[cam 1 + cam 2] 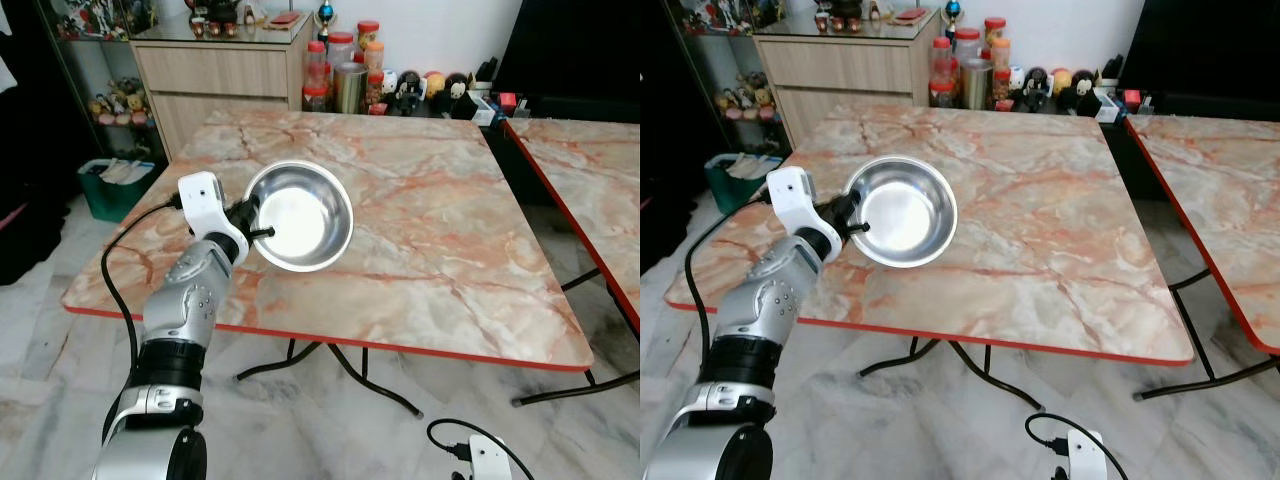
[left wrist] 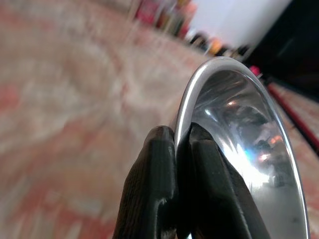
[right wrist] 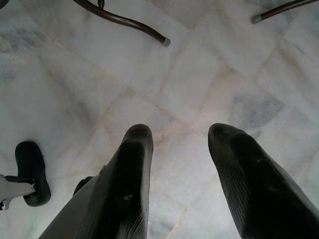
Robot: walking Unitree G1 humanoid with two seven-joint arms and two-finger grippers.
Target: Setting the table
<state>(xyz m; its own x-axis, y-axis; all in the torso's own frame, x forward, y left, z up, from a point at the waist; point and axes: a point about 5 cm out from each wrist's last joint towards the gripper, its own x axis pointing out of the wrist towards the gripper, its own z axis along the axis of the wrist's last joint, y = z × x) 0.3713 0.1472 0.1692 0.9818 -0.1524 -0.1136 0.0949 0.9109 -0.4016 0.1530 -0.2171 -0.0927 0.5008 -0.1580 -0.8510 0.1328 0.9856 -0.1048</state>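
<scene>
Steel bowl (image 1: 298, 216) empty, tilted above marble table (image 1: 450, 240), rim pinched by left hand (image 2: 180, 144); right hand (image 3: 180, 130) spread.

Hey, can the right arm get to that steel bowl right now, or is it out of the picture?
Probably not as things stand. The right gripper hangs low with open fingers pointing at the floor tiles, below table height, while the steel bowl is held tilted above the marble table, pinched at its rim by the left gripper.
</scene>
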